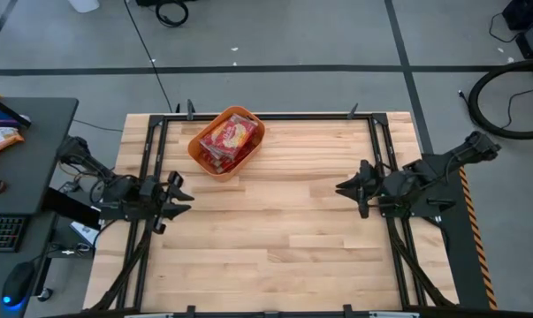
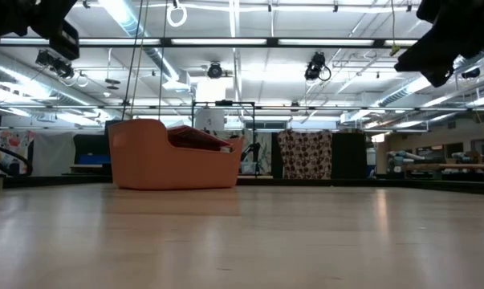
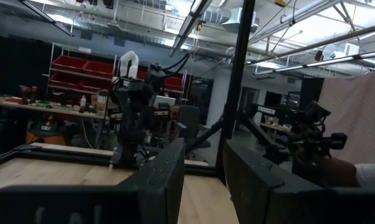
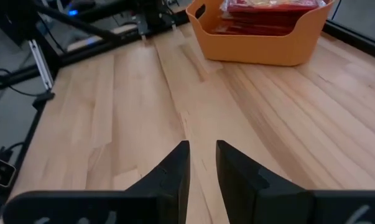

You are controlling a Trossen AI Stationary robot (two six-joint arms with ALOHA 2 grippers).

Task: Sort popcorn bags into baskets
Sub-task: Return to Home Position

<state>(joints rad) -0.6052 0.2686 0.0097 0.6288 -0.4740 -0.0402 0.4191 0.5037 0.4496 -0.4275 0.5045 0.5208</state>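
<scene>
The orange basket (image 1: pixel 196 147) stands on its base near the table's far edge, left of centre; it also shows in the low view (image 2: pixel 157 164) and the right wrist view (image 4: pixel 262 46). Several red popcorn bags (image 1: pixel 228 136) lie stacked inside it, and their edges reach above the rim (image 2: pixel 198 138) (image 4: pixel 268 9). No bag lies on the bare table. My left gripper (image 1: pixel 187 196) (image 3: pixel 203 144) hovers at the table's left side, near of the basket. It is open by a narrow gap and holds nothing. My right gripper (image 1: pixel 338 187) (image 4: pixel 203 144) hovers at the right side, likewise narrowly open and holding nothing.
Black frame rails (image 1: pixel 151 168) run along the table's left, right and far edges. A dark desk (image 1: pixel 36 132) with a keyboard and mouse stands left of the table. Bare wood (image 1: pixel 275 221) spreads between the two grippers and toward the near edge.
</scene>
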